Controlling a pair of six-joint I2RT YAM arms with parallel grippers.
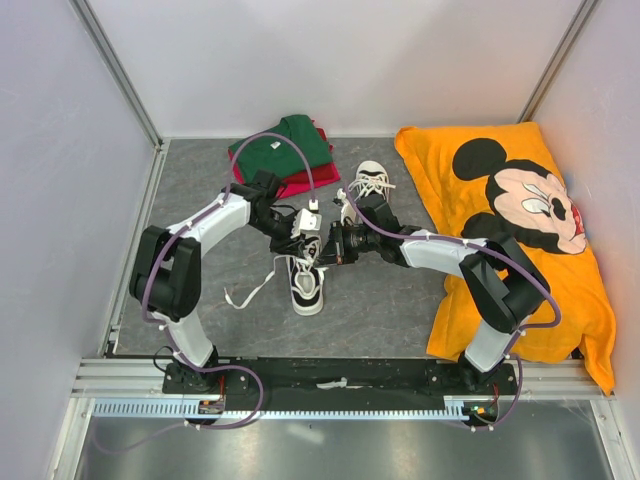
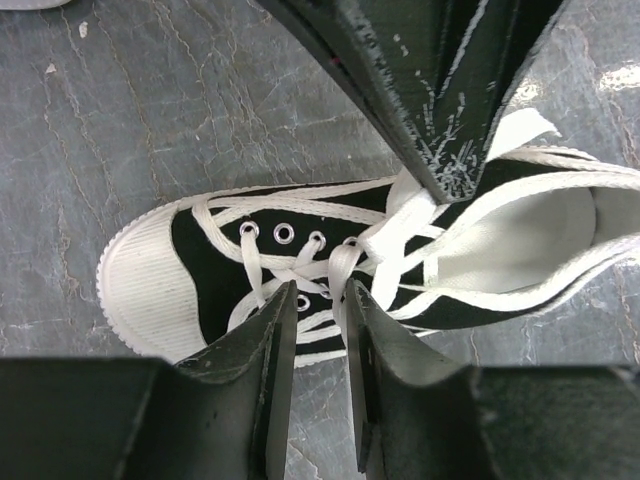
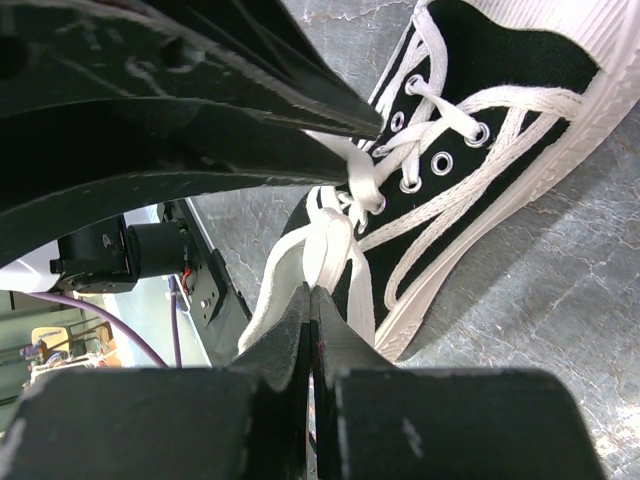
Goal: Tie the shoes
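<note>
The near shoe (image 1: 308, 285) lies on the grey table (image 1: 200, 175), its white toe cap pointing away from the arm bases; every place below is given from it.

- **Far left of it:** the side wall (image 1: 60, 200) and a metal rail (image 1: 146, 200) mark the table's edge. The stretch between rail and shoe is bare except for the left arm (image 1: 205, 232) crossing it and the loose lace end.
- **Just left of it:** a loose lace end (image 1: 245, 293) trails across the table.
- **Behind it, to the left:** a green shirt (image 1: 285, 143) rests on a red cloth (image 1: 305, 182).
- **Over its eyelets:** the left gripper (image 2: 320, 295) hangs with its jaws a narrow slit apart and a strand at the tips. I cannot tell whether it pinches that strand.
- **Over its opening:** the right gripper (image 3: 311, 292) is clamped tight on a white lace (image 3: 325, 245) raised off the shoe. The 2 grippers nearly meet here, so little room is left between them.
- **Behind it, slightly right:** the 2nd shoe (image 1: 368, 185) lies apart from it with its laces spread.
- **Well to its right:** an orange Mickey Mouse pillow (image 1: 450, 210) fills the table as far as the right wall. The right arm (image 1: 440, 250) passes over the pillow's left edge.
</note>
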